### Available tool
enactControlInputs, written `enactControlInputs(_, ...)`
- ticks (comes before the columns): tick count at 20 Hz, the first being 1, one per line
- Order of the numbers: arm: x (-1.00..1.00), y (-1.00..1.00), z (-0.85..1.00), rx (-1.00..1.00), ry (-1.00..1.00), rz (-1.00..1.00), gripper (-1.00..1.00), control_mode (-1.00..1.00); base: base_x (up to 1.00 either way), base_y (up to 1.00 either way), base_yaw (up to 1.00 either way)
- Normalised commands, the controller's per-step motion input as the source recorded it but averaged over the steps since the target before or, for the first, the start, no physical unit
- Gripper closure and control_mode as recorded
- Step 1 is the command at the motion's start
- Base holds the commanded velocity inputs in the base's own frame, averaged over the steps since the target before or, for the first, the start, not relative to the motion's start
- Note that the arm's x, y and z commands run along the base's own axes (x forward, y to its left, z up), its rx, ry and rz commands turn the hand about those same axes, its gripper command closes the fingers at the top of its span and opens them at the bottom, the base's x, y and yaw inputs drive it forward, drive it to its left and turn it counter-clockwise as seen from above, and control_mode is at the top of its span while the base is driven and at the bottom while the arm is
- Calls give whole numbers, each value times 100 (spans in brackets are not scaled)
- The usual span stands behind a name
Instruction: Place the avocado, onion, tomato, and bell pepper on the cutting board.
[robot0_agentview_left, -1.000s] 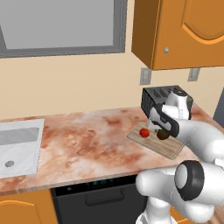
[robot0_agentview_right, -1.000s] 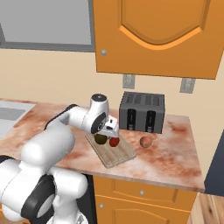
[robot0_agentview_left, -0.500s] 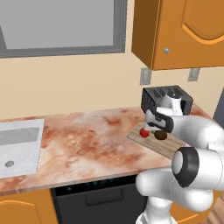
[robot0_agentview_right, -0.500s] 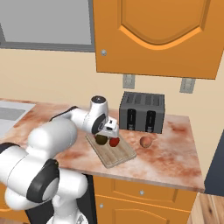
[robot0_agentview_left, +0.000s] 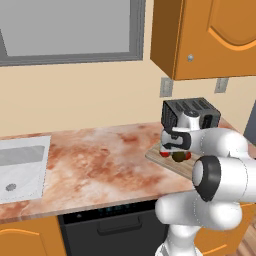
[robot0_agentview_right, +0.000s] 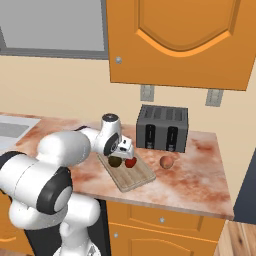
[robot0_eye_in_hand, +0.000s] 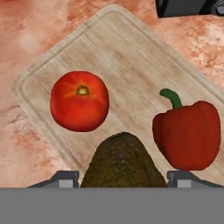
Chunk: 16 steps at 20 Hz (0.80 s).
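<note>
The marbled reddish surface (robot0_agentview_right: 200, 170) runs along the wall under orange cabinets, with a sink (robot0_agentview_left: 20, 167) set into its far left end in the left base view. The white arm reaches forward and folds at the elbow, its forearm lying nearly level over the front of the surface and its wrist turned downward so that the hand looks straight onto the cutting board (robot0_eye_in_hand: 127, 70). That board, a light tan striped rectangle, lies at an angle on the surface in front of the black toaster (robot0_agentview_right: 162, 128), near but apart from it. The end effector (robot0_agentview_right: 118, 156) hangs low over the far part of the board, its two dark fingers standing apart on either side of the avocado (robot0_eye_in_hand: 121, 162). In the hand view the dark olive avocado sits between the two fingertips (robot0_eye_in_hand: 65, 178), filling the gap between them, so the end effector appears clamped on the avocado, though whether the pads press its skin cannot be told for sure. Whether the avocado touches the board or is held just above it cannot be told either. The red bell pepper (robot0_eye_in_hand: 187, 133) with its green stem lies on the board just beside the avocado, and the tomato (robot0_eye_in_hand: 79, 101) rests on the board on the avocado's other side. The pinkish-brown onion (robot0_agentview_right: 167, 162) sits on the bare surface beside the board, in front of the toaster.
</note>
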Motion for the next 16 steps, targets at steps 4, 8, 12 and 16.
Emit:
enactControlInputs(4, 9, 0, -29, 0, 0, 0, 100, -100, 0, 0, 0)
enactControlInputs(8, 11, 0, -23, 0, 0, 0, 100, -100, 0, 0, 0)
enactControlInputs(12, 8, 0, -18, 0, 0, 0, 100, -100, 0, 0, 0)
enactControlInputs(16, 10, 0, -20, -1, 0, 0, 100, -100, 0, 0, 0)
